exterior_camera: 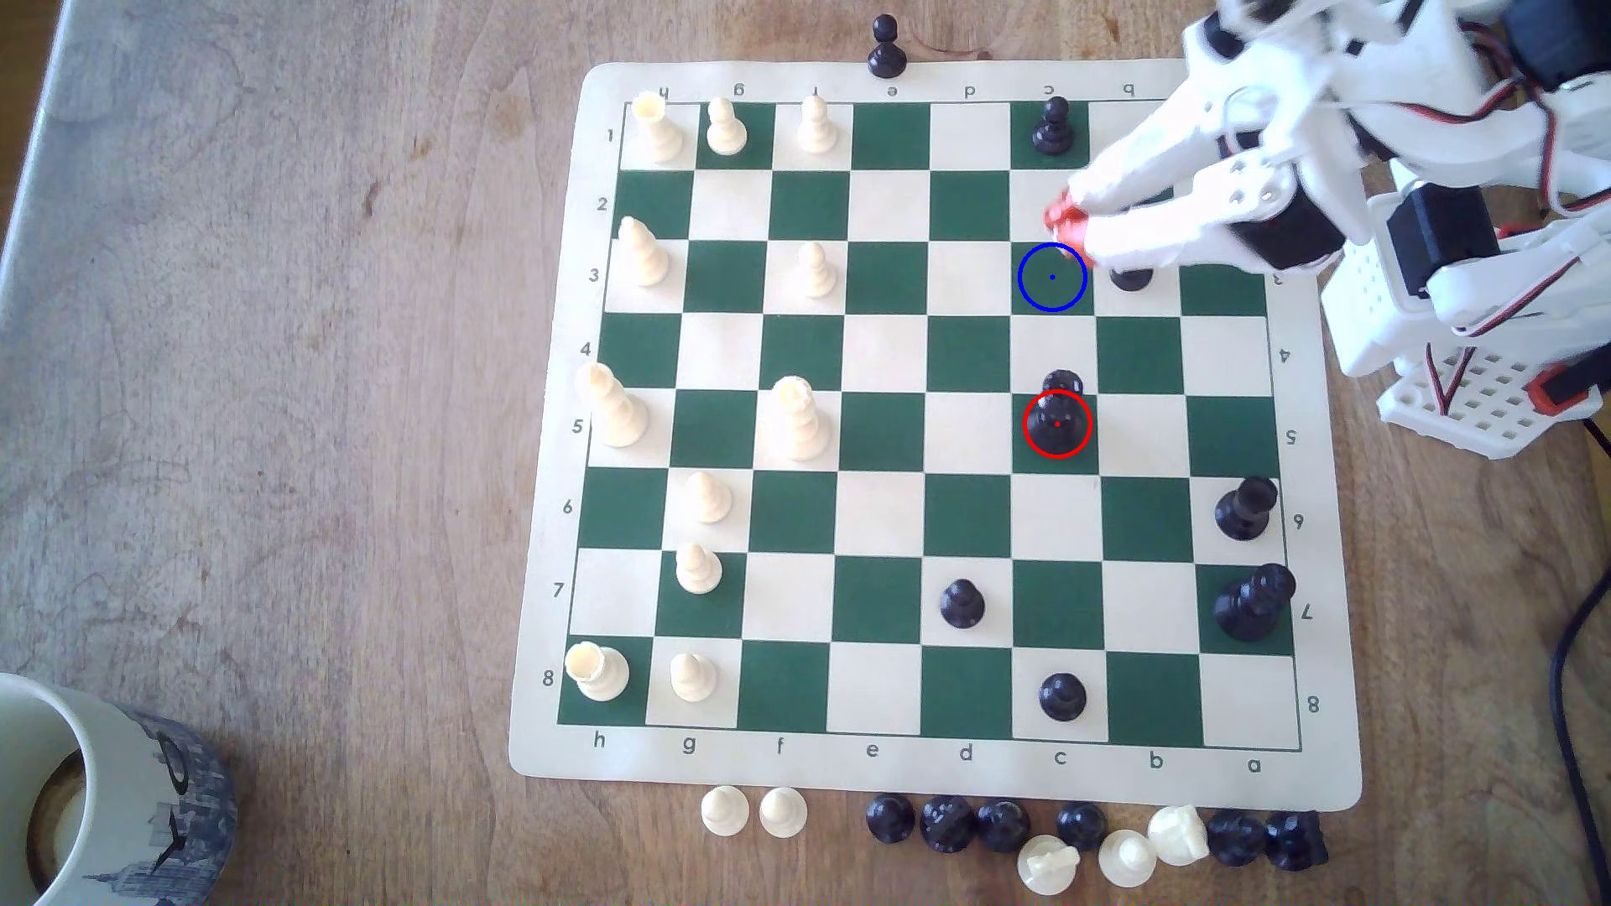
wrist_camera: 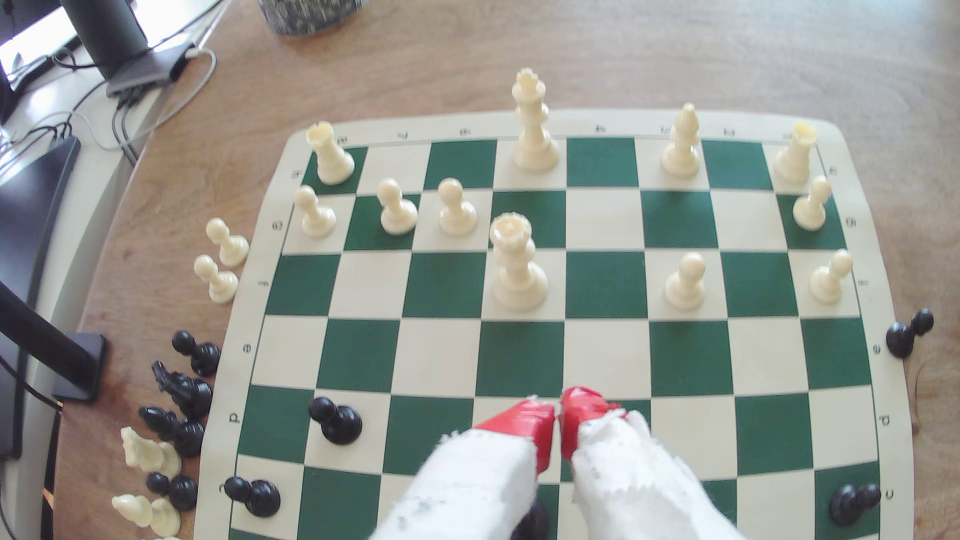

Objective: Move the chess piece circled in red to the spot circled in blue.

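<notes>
Fingers (wrist_camera: 524, 431) nearly touching, holding nothing | gripper (exterior_camera: 1070, 228) hanging beside the spot (exterior_camera: 1052, 277) | chess piece (exterior_camera: 1057, 416) standing mid-board, nearer the board's a-file edge | risking bumping nearby pawn (exterior_camera: 1131, 277) while reaching

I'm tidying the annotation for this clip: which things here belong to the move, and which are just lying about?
Belongs to the job:
- the black chess piece ringed in red
- the blue-circled green square
- the gripper, tips together, holding nothing

Just lying about:
- the mug at the table corner
- the captured pieces below the board
- the lone black pawn off the board's far edge
</notes>
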